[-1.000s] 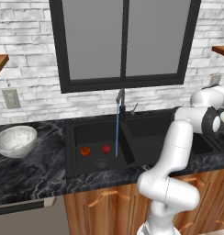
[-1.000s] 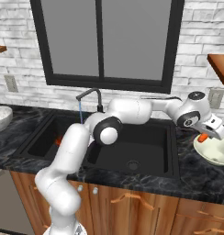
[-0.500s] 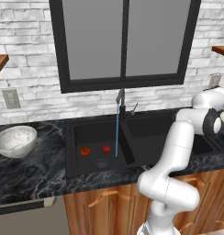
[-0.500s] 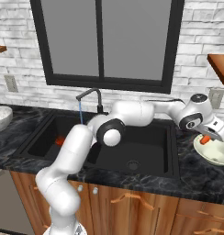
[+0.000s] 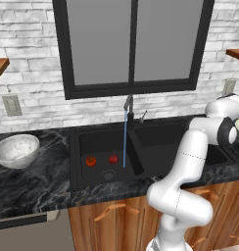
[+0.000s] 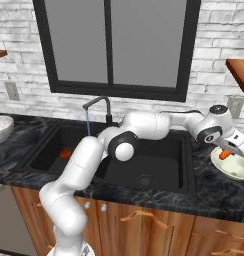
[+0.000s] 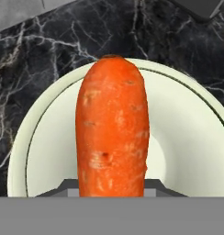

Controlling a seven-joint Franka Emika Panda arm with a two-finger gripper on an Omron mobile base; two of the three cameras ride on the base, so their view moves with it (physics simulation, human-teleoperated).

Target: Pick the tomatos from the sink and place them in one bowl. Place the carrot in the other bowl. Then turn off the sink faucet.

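Note:
My gripper (image 6: 229,151) is shut on the carrot (image 7: 113,133), an orange tapered stick hanging just above the smooth pale bowl (image 7: 187,137) on the right counter. From the right base view, the carrot (image 6: 224,155) pokes out over the pale bowl (image 6: 239,171). Two red tomatoes (image 5: 90,160) (image 5: 113,158) lie in the left basin of the black sink (image 5: 151,137). Water streams from the dark faucet (image 5: 127,103) into that basin. The mottled grey-white bowl (image 5: 16,149) stands on the left counter.
The dark marbled counter (image 5: 23,181) runs along both sides of the sink. The right basin (image 6: 144,165) has a round drain. A wall socket (image 6: 235,106) and a wooden shelf (image 6: 239,67) sit above the pale bowl.
The hand with the carrot has drifted slightly right and down over the pale bowl. The tomatoes and the water stream are unchanged.

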